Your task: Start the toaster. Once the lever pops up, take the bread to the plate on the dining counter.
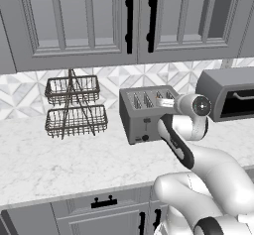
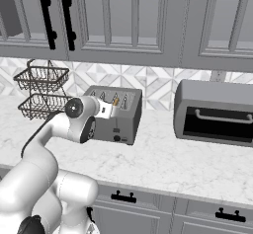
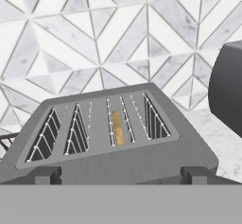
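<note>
Hovering wide apart over the toaster (image 3: 113, 138) on the table (image 1: 59, 154), hand (image 3: 121, 175) best dropping to the front lever, bread (image 3: 118, 128) down in the third slot.

Home kitchen, rendered. Shown by: white marble worktop (image 1: 59, 154) set over grey drawer fronts with black handles (image 1: 104, 203); grey panelled wall cupboards (image 1: 74, 21) hung above, long black handles (image 1: 130, 18) fitted. Backsplash (image 3: 94, 38) tiled in white-grey diamond pattern. Small appliances placed on worktop against wall: four-slot grey toaster (image 1: 144, 112), bread (image 3: 118, 128) seen in one slot; grey oven box (image 2: 215, 112) with dark window beside it. Two-tier wire basket rack (image 1: 74, 107) stood at left.
</note>
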